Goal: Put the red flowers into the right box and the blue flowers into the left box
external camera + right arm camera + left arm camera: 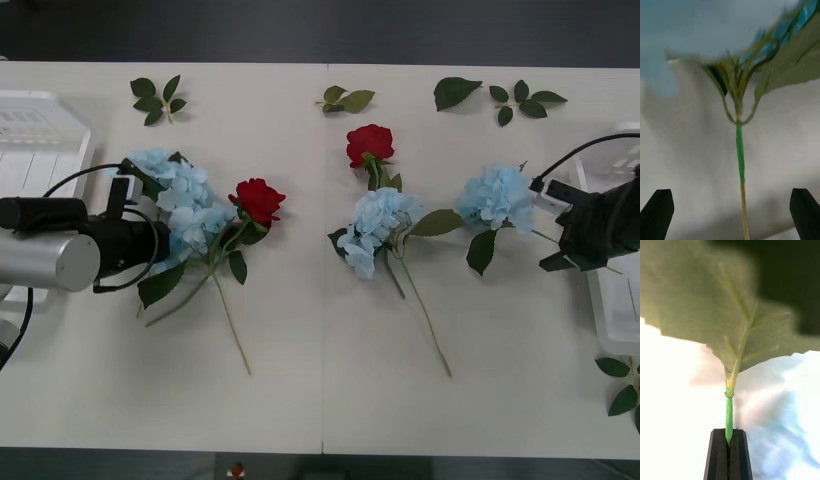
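Left wrist view: left gripper (729,450) clamping blue hydrangea stem (729,416) at table's left. Right gripper (730,215) straddling, fingers apart, far-right hydrangea stem (739,150) near right box (612,300). Risk: thin stems slipping; left bloom dragging tangled red rose (259,200).

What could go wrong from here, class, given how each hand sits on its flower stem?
1. The left hand is shut on a thin stem of the blue flowers lying against a red rose; lifting may drag the rose along.
2. The right hand is open astride a stem of the rightmost blue flower; a slightly off closing could let the thin stem slip.
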